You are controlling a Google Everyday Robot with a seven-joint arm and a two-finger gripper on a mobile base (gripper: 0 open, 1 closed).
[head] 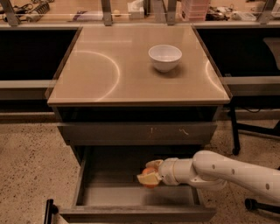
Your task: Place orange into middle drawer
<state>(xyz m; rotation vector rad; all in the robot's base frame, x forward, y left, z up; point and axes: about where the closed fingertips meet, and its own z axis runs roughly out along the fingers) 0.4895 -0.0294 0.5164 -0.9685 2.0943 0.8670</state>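
I can read no text, label, brand, number or sign anywhere in this scene. The cabinet top (109,65), the white bowl (165,57) and the boxes on the far shelf (135,8) show nothing legible. My gripper (146,173) sits inside the open middle drawer (122,195), toward its right side, clasping the orange (150,171), which bears no sticker I can see.

Warm, dim light from above. A curved glare arc crosses the tabletop (87,83) left of the bowl (165,57), whose shadow falls just right. Well below the bowl, the gripper (150,172) clasps the orange (148,170) in the half-shadowed middle drawer (127,196).
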